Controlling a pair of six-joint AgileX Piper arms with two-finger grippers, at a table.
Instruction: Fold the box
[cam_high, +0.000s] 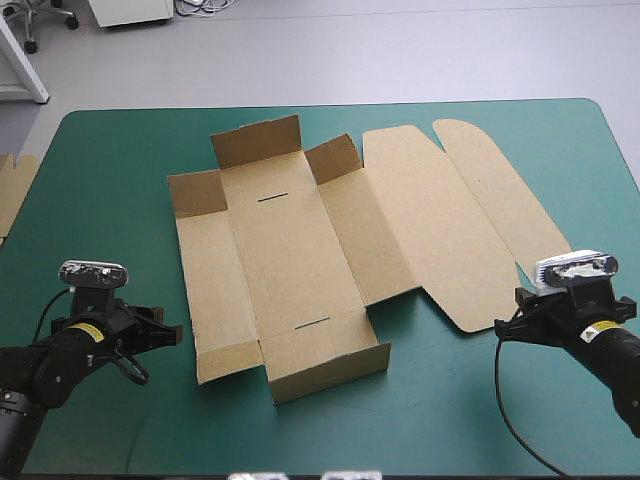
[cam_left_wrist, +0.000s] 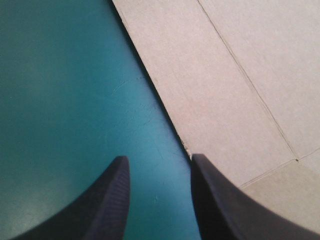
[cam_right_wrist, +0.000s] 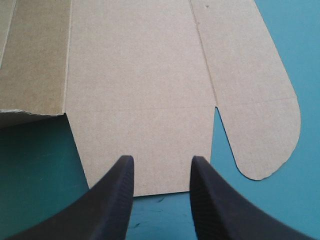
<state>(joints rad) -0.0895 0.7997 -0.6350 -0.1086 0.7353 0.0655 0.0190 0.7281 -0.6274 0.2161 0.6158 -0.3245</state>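
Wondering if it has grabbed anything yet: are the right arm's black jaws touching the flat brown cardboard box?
Apart. The high view shows the right gripper held above the edge of the flat brown cardboard box.

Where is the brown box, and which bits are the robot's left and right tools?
box (cam_high: 300, 255): high view, on its flat middle panel.
left tool (cam_left_wrist: 159, 161): left wrist view, midway between its two black fingertips.
right tool (cam_right_wrist: 162, 160): right wrist view, midway between its two black fingertips.

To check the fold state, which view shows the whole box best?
The high view: the whole box shows, some flaps raised. The left wrist view gives only one edge, the right only the flat lid end.
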